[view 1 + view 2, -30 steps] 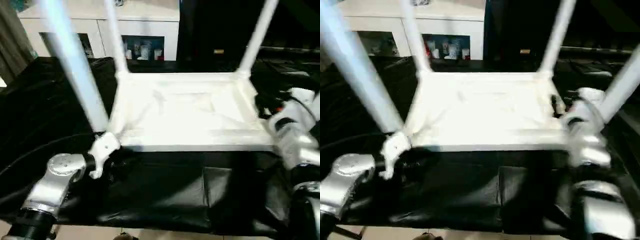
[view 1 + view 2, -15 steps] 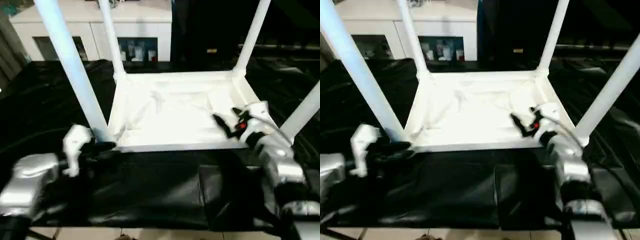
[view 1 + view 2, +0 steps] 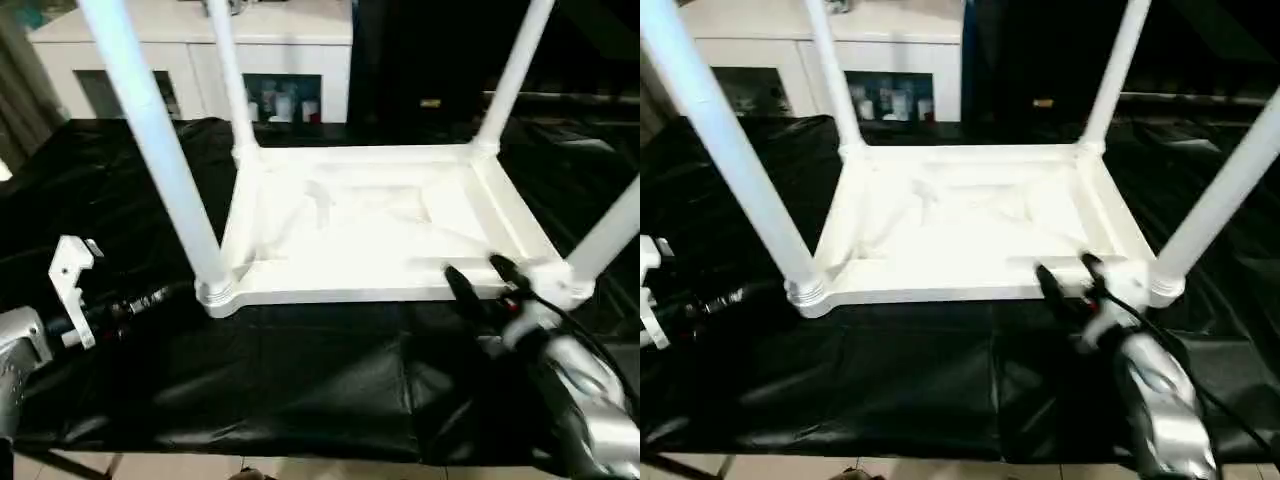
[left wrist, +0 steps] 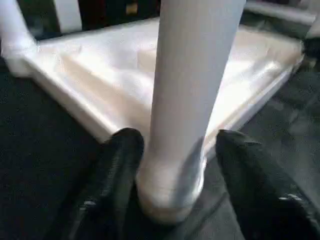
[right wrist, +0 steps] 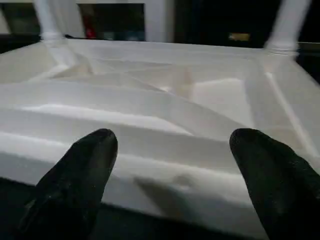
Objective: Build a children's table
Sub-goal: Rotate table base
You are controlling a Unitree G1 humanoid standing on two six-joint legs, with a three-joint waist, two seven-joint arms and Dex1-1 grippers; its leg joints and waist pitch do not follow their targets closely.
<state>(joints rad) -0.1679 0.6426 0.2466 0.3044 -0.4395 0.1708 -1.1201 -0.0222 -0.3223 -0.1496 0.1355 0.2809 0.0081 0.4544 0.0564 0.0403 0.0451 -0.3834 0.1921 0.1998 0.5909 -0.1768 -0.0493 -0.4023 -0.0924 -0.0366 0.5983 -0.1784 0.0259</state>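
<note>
The left tool (image 3: 150, 298) sits low at the left over the black-covered table (image 3: 300, 380), its two black fingers (image 4: 117, 170) spread open. They point at the near-left leg (image 3: 150, 140) and flank its base without closing on it. That leg stands in the near-left corner socket (image 3: 215, 293) of the white tabletop (image 3: 380, 220), which lies upside down in the middle of the table with its raised rim facing up. Three more white legs rise from the other corners: far-left leg (image 3: 228, 75), far-right leg (image 3: 510, 75) and near-right leg (image 3: 610, 235). To the right, the right tool (image 3: 478, 280) hovers at the tabletop's near rim, just beside the near-right corner, fingers (image 5: 80, 180) wide apart and holding nothing. A white cabinet (image 3: 200, 50) stands behind the table.
</note>
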